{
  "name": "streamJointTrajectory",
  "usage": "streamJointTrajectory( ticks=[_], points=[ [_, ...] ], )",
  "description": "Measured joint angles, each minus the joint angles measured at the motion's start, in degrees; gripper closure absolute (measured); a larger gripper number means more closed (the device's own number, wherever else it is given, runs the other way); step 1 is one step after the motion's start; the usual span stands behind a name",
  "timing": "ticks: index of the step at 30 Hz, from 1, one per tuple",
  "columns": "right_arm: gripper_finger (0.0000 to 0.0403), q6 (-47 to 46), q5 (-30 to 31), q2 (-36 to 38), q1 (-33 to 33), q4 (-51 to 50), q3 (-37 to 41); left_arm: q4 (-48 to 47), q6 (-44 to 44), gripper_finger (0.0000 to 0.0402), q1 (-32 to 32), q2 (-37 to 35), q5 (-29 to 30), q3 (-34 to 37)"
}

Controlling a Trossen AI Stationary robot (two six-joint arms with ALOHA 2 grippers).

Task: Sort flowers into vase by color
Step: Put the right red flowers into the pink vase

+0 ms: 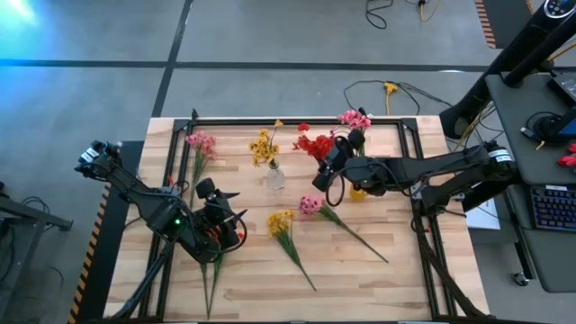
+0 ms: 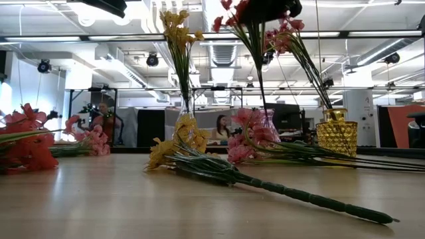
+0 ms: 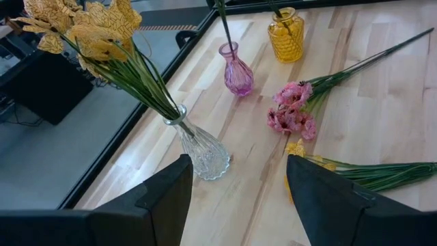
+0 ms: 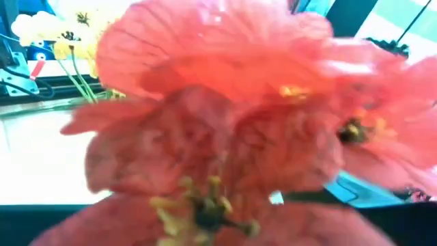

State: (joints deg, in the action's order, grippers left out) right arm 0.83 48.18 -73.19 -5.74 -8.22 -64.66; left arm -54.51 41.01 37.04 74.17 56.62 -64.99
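Right gripper (image 1: 321, 171): at red flowers (image 1: 312, 144) in pink vase (image 3: 237, 70), finger state unclear
Left gripper (image 1: 219, 209): fingers (image 3: 164, 198) wide, empty

1. No text, label, brand name, number or sign can be read in any of the four views.
2. Vases, flowers, table and room surfaces show no legible writing.

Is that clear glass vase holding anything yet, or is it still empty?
Holding flowers. The clear vase stands upright with a bunch of yellow flowers in it; their green stems run down into its neck.
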Motion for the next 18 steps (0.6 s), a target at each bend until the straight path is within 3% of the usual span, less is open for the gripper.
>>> streamJointTrajectory(
  ticks=[18],
  points=[
    [0.0103, -4.29, 0.0, 0.0, 0.02, -7.73, -4.41, 0.01, 0.0, 0.0183, 0.0, 0.0, -0.02, 0.0]
  ],
)
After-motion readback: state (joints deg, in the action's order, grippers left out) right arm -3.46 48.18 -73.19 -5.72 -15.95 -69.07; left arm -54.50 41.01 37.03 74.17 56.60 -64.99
